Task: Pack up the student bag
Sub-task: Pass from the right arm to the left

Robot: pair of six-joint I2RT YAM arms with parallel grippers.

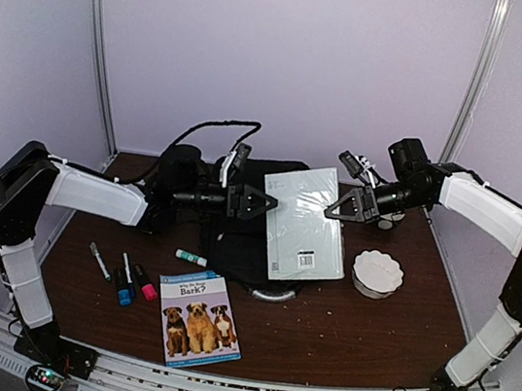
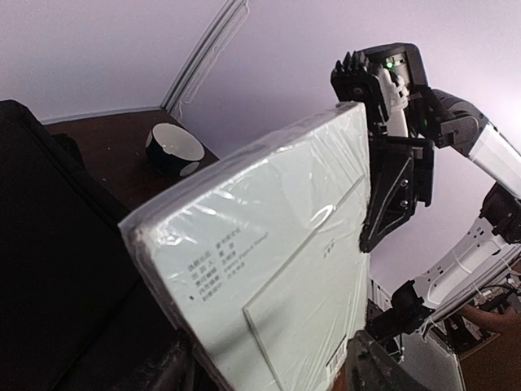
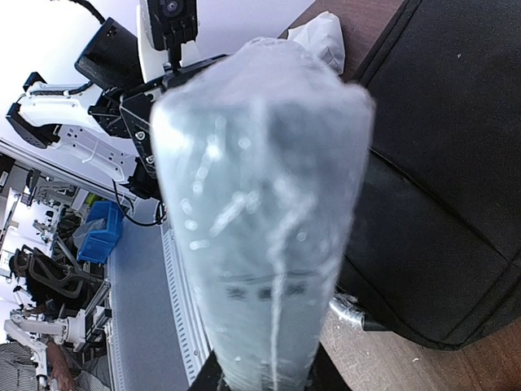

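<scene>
Pale-green wrapped book (image 1: 306,224), edges between clamped right jaws and parted left jaws

Right end effector (image 1: 335,209) clamped, raised

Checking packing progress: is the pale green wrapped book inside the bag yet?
Out: the right gripper holds the wrapped book above the student bag, fully in view.
</scene>
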